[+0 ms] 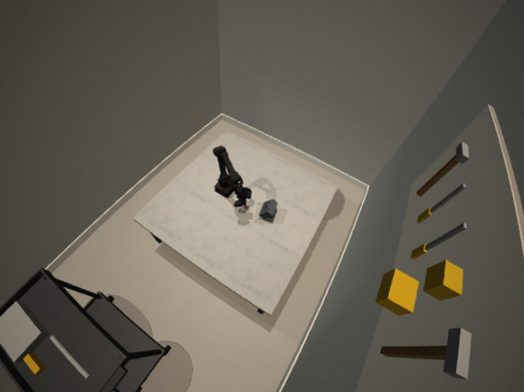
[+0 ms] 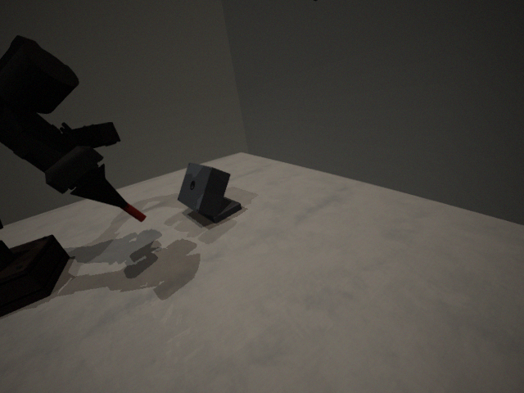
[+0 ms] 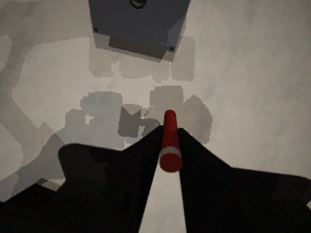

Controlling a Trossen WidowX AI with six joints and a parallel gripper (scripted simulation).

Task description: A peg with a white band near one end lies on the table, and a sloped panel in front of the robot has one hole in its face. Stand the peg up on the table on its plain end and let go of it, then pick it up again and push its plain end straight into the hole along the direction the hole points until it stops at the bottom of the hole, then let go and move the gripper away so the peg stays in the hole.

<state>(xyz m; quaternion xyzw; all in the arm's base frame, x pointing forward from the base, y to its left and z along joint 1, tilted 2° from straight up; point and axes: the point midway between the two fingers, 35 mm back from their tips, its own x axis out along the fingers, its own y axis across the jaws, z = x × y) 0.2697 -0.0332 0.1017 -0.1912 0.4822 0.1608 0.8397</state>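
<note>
The red peg (image 1: 246, 207) (image 2: 135, 212) (image 3: 170, 121) is held tilted in the air above the table (image 1: 194, 226) (image 2: 338, 274). My gripper (image 2: 124, 205) (image 3: 170, 131) is shut on it. In the wrist view the white band (image 3: 170, 151) is on the near side of the fingertips, and the plain end points away from the gripper. In the exterior view the plain end slopes down and right. The grey sloped panel (image 1: 268, 209) (image 2: 203, 186) (image 3: 141, 29) stands ahead of the peg, apart from it. Its round hole (image 2: 192, 185) (image 3: 138, 2) faces the arm's side and is empty.
The arm's brown base (image 1: 223, 189) (image 2: 33, 262) stands behind the gripper. The panel's low foot (image 2: 228, 210) sticks out behind it. A dark cart (image 1: 79, 320) stands off the table, and tools hang on the wall board (image 1: 379, 386), far from the arm.
</note>
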